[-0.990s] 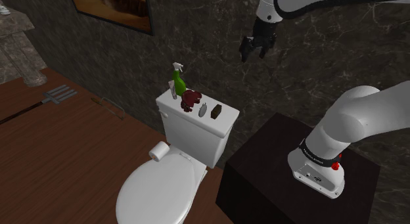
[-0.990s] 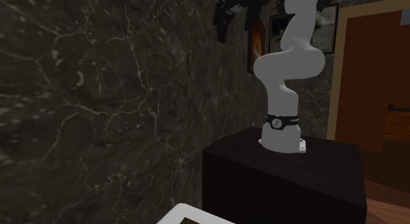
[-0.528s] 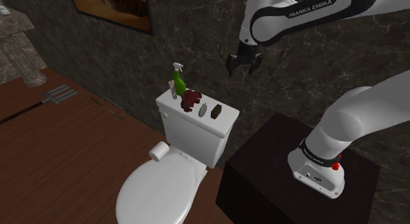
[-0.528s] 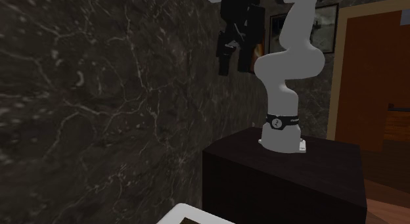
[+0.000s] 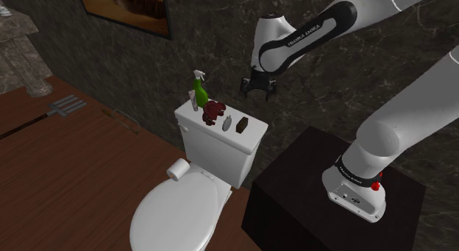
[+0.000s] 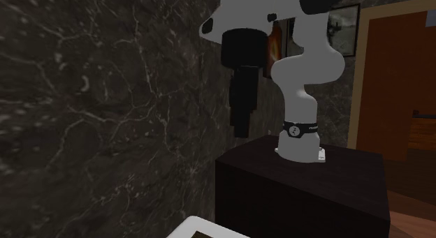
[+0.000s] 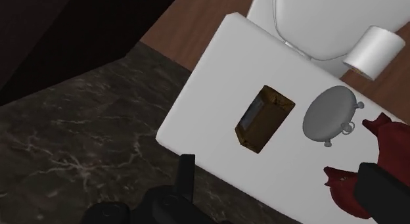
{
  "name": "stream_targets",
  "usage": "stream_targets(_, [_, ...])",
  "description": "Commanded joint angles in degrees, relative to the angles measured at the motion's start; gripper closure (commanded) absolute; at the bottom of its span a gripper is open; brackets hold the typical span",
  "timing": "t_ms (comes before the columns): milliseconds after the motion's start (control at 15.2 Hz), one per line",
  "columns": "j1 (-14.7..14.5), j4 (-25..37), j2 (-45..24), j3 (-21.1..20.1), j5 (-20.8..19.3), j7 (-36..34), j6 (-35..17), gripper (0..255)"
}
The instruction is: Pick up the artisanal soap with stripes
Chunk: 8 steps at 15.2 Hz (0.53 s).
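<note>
Descent is the main change: over the last second the gripper has swung down from high against the dark marbled wall and towards the shoulder view's left, and the white forearm has rolled round with it. The gripper now hangs above the right end of the toilet tank lid, well clear of it. Its fingers stand wide apart and hold nothing. The soap, a brown block, lies flat at that right end of the lid, last in a row of things. A small grey stopwatch sits just beside it, with a dark red object and a green spray bottle farther left. In the wrist view the soap lies ahead of the gripper, roughly between the lines of the two fingers. So the approach looks nearly lined up, and lowering and closing are not yet done. I cannot make out any stripes on the block with confidence, though it seems the only soap-like bar there. "FRANKA EMIKA" can be read along the forearm. The dark band round the arm's base carries a small pale mark, too small to read.
</note>
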State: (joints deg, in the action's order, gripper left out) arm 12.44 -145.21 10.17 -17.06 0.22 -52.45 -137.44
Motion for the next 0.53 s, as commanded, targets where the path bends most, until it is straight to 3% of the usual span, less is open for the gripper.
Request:
stream_targets(0, [0.9,1.2,-5.5,-1.0,-1.8,-6.0,-3.3,0])
stream_targets(462, [0.7,7.9,-23.2,0.8,-9.3,-25.0,-10.9,0])
